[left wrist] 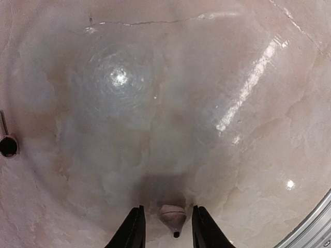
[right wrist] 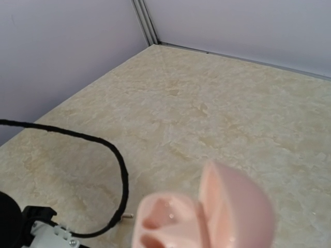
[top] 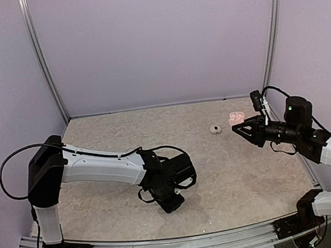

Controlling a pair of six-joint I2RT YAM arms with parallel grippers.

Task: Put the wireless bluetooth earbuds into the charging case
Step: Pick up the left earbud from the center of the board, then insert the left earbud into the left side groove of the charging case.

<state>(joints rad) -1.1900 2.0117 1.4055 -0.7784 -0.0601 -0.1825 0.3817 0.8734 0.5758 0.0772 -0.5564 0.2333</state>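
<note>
A tiny pinkish earbud (left wrist: 172, 217) lies on the table between the fingers of my left gripper (left wrist: 168, 209). The jaws stand open, with a gap on each side of it. In the top view the left gripper (top: 170, 204) points down at the table's near middle and hides the earbud. A pink charging case (top: 236, 117) is at the back right, lid open. It fills the bottom of the right wrist view (right wrist: 207, 217), close and blurred, with empty sockets showing. My right gripper (top: 236, 128) holds it above the table. Its fingers do not show in the wrist view.
A small whitish rounded object (top: 215, 129) lies left of the pink case. A black cable (right wrist: 106, 155) from the left arm loops over the table. Walls close the left, back and right sides. A metal rail (left wrist: 310, 227) runs along the near edge.
</note>
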